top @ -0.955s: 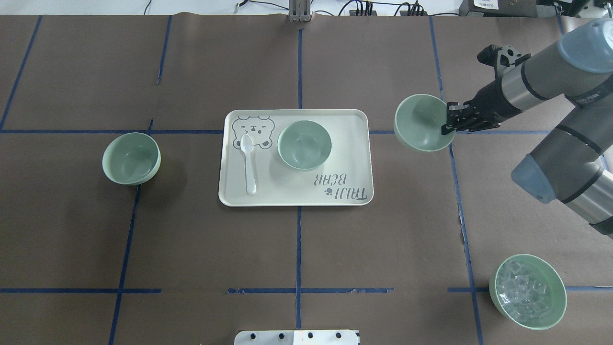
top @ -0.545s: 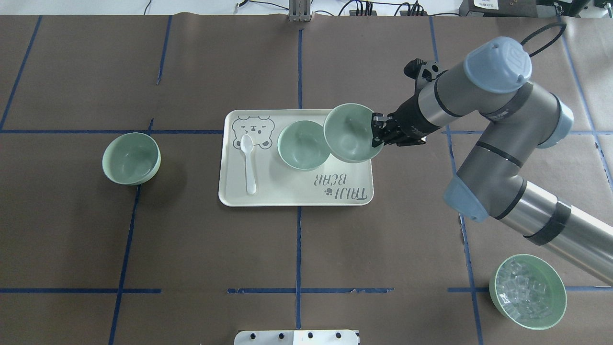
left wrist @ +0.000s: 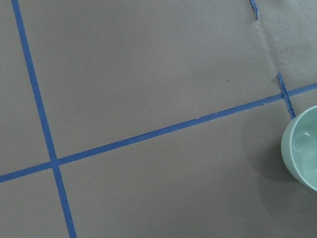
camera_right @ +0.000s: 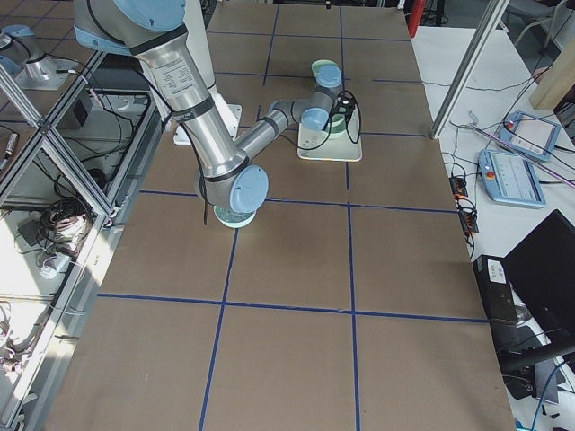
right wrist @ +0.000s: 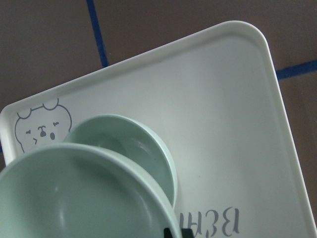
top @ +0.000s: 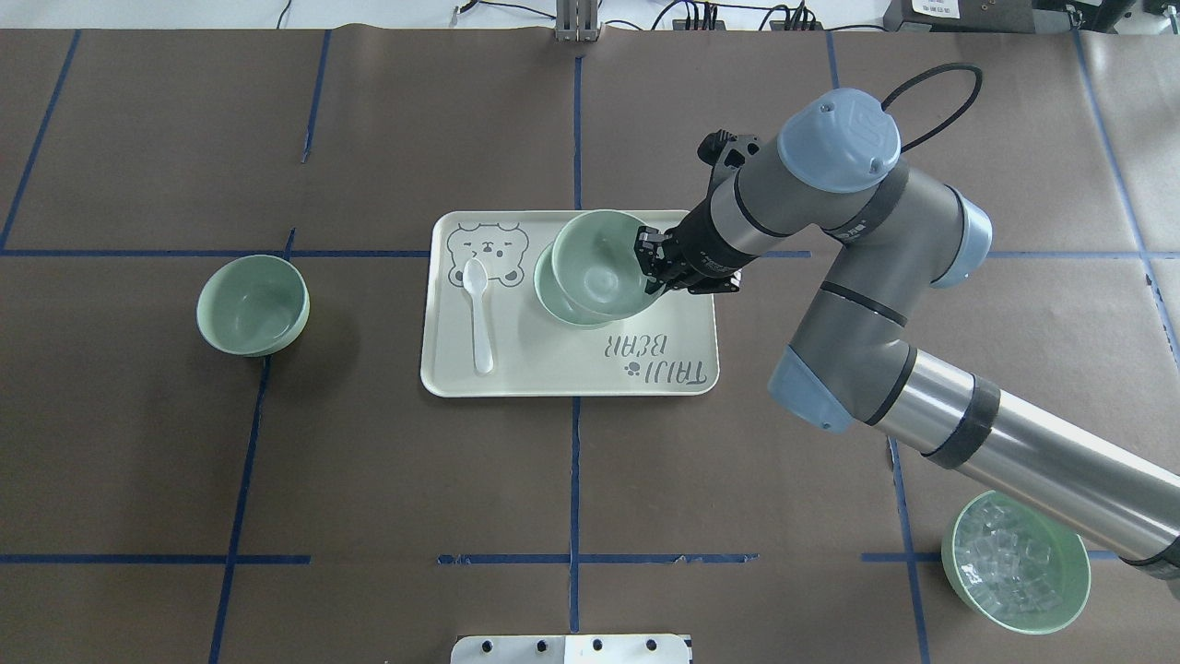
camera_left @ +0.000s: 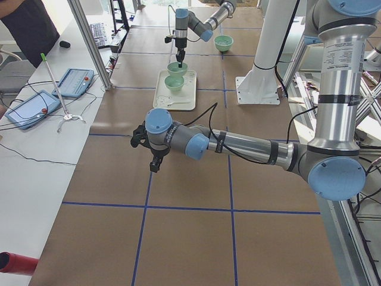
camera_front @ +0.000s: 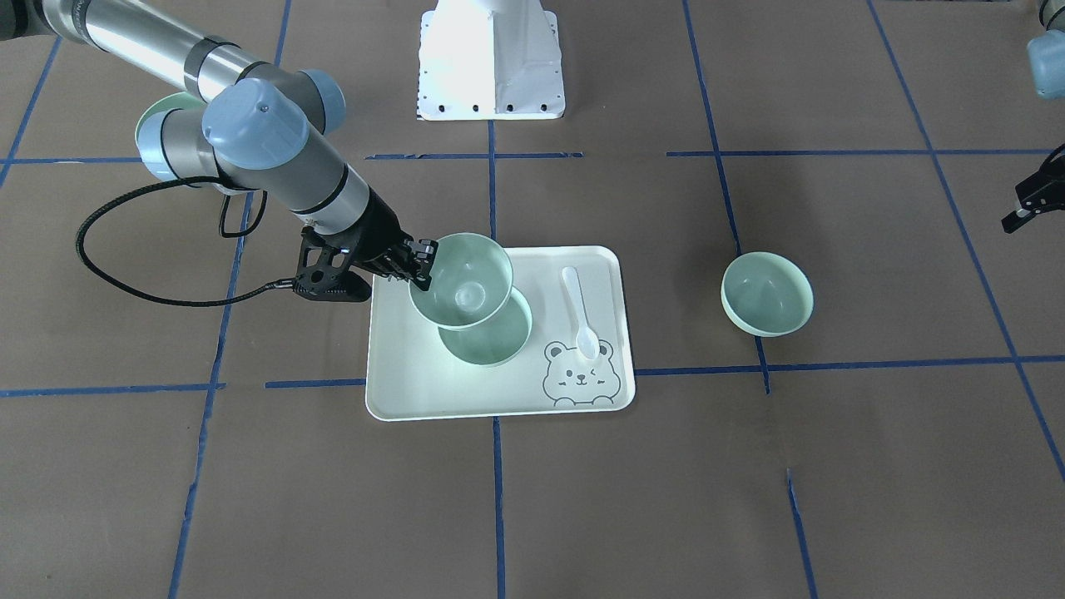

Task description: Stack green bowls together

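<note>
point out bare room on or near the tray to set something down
On the tray, the robot-side strip between spoon and lettering is bare; so is the table between tray and lone bowl. Crowded: the tray's far right: right gripper, held bowl, tray bowl beneath.

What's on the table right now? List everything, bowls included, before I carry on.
Green bowls: three, pale green; held bowl above tray bowl, loose bowl on the table, robot's left.
Ice bowl: one, green, clear cubes inside, near right corner.
Tray: one, cream, bear print, table centre.
Spoon: one, white, on the tray by the bear.
Right gripper: shut on the held bowl's rim.
Left gripper: over bare table, far left; open or shut unclear.
</note>
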Action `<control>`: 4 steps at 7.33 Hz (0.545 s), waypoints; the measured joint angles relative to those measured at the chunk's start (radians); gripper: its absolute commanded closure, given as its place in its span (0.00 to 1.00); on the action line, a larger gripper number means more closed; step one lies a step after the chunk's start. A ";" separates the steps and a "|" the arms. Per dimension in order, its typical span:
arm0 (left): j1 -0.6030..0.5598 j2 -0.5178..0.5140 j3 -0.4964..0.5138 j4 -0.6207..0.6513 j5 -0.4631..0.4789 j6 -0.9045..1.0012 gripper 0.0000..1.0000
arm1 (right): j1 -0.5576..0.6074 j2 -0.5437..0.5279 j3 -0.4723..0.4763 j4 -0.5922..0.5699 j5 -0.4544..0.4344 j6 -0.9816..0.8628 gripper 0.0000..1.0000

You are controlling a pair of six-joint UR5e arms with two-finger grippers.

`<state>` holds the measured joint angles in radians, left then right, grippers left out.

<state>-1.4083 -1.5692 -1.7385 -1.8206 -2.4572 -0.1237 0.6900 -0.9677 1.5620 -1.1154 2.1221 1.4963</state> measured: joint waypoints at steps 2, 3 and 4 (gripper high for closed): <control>0.000 0.001 -0.002 0.000 0.000 0.001 0.00 | -0.007 0.025 -0.032 -0.001 -0.024 0.022 1.00; 0.000 0.001 -0.003 0.000 0.000 0.001 0.00 | -0.011 0.045 -0.055 -0.001 -0.031 0.039 1.00; 0.000 0.001 -0.003 0.000 0.000 0.001 0.00 | -0.014 0.055 -0.068 0.000 -0.035 0.050 1.00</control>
<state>-1.4082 -1.5679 -1.7419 -1.8208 -2.4574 -0.1228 0.6757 -0.9129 1.4939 -1.1152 2.0876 1.5468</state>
